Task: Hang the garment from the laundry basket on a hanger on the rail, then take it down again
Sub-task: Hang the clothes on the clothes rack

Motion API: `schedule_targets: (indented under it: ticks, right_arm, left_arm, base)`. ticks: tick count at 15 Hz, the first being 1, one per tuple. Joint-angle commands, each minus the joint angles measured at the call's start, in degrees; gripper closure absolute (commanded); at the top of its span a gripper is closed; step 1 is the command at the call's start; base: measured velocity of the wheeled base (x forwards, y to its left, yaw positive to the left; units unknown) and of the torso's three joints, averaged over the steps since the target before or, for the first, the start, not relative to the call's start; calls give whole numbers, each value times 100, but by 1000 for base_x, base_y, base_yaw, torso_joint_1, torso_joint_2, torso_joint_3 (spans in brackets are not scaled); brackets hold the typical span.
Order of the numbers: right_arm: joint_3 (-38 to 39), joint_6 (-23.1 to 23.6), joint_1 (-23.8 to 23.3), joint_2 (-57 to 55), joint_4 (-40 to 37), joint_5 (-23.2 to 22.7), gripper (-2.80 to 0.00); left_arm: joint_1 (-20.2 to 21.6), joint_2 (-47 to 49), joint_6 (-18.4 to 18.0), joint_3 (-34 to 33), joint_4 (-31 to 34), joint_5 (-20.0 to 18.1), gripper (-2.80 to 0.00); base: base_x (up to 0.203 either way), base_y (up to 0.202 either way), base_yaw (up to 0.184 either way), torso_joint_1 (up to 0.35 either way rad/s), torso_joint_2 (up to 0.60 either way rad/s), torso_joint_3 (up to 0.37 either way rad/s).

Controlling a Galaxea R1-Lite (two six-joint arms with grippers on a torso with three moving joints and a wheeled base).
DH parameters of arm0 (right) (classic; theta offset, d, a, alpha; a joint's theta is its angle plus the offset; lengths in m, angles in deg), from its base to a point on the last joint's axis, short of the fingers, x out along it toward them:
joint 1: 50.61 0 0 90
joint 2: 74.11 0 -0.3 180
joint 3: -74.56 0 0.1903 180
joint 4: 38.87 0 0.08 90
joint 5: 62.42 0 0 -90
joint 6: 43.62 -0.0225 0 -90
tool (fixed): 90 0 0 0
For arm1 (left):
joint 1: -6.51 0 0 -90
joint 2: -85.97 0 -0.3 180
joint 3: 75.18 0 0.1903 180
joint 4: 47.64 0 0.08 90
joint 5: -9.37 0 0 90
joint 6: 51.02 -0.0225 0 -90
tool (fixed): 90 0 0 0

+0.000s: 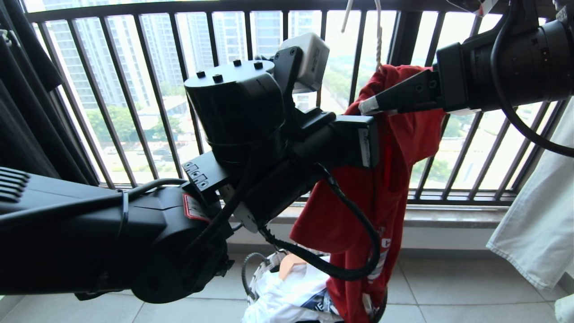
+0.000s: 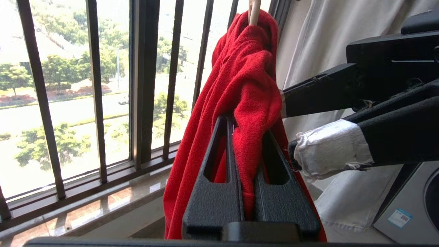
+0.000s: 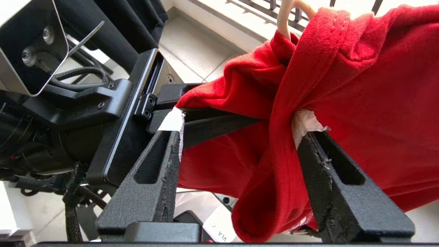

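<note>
Head view: the red T-shirt [image 1: 381, 188] hangs lengthwise down from the hanger [image 1: 379, 49] above the basket [image 1: 260, 273]. Left gripper [image 2: 247, 164] pinches its fold; right gripper [image 3: 240, 137] gapes wide astride the collar, nearer the hook.

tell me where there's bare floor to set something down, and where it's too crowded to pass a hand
Bare floor tiles lie between the red T-shirt and the pale cloth. Crowded: around the hanger, where the left gripper pinches the shirt and the right gripper, open, straddles a fold. The laundry basket is full.
</note>
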Motion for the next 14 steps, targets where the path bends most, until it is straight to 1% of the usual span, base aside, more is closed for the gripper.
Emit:
schedule_targets:
  ticks: [1,6,8,9,12,14]
  right_arm:
    - [0,-18,-4,64,-31,-7,-280]
    - [54,-28,-4,282,-53,159,-280]
    - [92,-28,-4,385,-97,330,-280]
    - [148,-28,-4,436,-102,434,-280]
    - [427,-7,-13,689,-107,552,-280]
    - [537,33,-13,753,-128,854,-280]
  left_arm:
    - [9,75,3,-6,-168,8,0]
    - [9,49,3,-15,-177,8,0]
    - [9,40,3,-15,-177,17,0]
    - [9,31,3,-15,-177,8,0]
    - [19,-12,3,-32,-177,8,0]
    - [88,-65,11,-41,-177,0,0]
  base:
    - [0,0,0,0,0,0]
    - [0,0,0,0,0,0]
    - [0,0,0,0,0,0]
    - [0,0,0,0,0,0]
    - [0,0,0,0,0,0]
    - [0,0,0,0,0,0]
